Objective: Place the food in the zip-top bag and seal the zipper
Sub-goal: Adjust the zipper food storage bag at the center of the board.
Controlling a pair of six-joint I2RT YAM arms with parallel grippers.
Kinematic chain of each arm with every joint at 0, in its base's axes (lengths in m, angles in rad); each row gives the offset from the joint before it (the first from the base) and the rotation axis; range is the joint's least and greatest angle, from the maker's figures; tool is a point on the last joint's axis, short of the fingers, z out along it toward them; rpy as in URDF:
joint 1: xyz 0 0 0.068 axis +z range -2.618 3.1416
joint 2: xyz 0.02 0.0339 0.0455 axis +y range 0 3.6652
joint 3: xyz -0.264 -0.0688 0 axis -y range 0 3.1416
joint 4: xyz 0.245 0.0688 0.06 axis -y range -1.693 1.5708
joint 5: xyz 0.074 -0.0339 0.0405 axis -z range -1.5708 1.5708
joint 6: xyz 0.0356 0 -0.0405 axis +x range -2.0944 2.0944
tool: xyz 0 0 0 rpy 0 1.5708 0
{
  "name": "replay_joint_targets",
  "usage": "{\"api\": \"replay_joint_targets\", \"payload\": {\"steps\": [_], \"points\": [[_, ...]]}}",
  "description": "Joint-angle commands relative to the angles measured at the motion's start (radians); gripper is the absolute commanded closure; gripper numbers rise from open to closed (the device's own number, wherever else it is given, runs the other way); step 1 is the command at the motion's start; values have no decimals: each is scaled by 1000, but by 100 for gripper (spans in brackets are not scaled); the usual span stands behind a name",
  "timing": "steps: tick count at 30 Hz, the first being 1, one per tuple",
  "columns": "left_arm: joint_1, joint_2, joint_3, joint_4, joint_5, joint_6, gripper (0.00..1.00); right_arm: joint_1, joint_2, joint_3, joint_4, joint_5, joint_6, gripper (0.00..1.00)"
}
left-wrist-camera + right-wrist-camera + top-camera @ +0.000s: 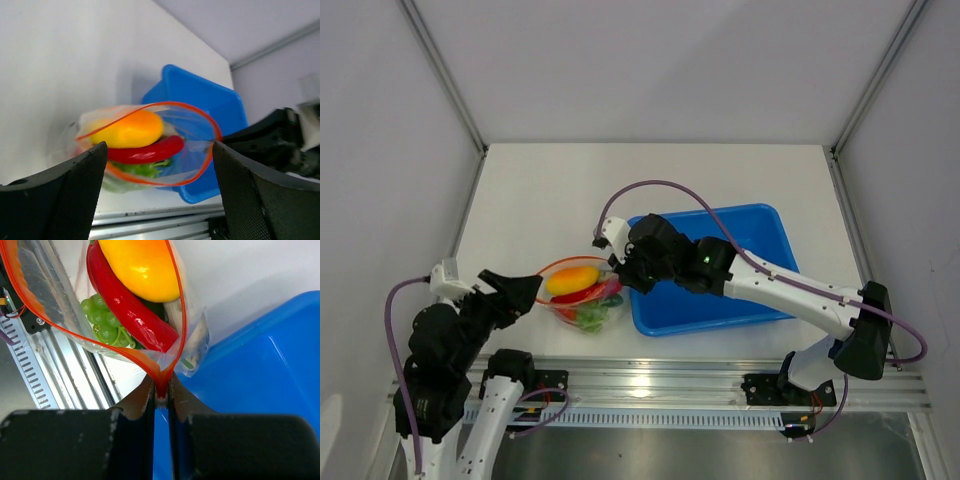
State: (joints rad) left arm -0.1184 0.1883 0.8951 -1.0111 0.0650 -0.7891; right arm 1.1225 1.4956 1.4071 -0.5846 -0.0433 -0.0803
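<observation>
The clear zip-top bag point(588, 310) lies near the table's front edge, just left of the blue tray. Its orange-red zipper point(200, 112) gapes open in a loop. Inside it I see food: a yellow squash point(573, 279), a red chili point(150, 150) under it and green grapes point(142, 169). My right gripper point(161, 387) is shut on the zipper's end point(162, 377) at the bag's right corner. At the bag's left side my left gripper point(159, 147) is open, its fingers point(75, 190) spread wide and holding nothing, with the bag's mouth just beyond the tips.
A blue tray point(750, 290) stands right of the bag, under my right arm. An aluminium rail point(650, 385) runs along the table's front edge, just below the bag. White walls close in the table on the left, right and back.
</observation>
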Motion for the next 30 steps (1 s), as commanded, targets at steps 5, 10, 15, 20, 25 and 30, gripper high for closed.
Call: {"api": "replay_joint_targets", "payload": {"steps": [5, 10, 15, 20, 25, 30], "points": [[8, 126, 30, 391, 460, 306, 3, 5, -8, 50, 34, -41, -30, 100], [6, 287, 19, 511, 686, 376, 2, 5, 25, 82, 9, -59, -45, 100], [-7, 350, 24, 543, 731, 459, 1, -7, 34, 92, 6, -96, -41, 100], [-85, 392, 62, 509, 714, 614, 1, -47, 43, 93, 8, -182, -26, 100], [-136, 444, 62, 505, 759, 744, 1, -56, 46, 110, -3, -216, -33, 100], [-174, 445, 41, 491, 733, 956, 0, -75, 34, 107, -9, -268, -38, 100]]}}
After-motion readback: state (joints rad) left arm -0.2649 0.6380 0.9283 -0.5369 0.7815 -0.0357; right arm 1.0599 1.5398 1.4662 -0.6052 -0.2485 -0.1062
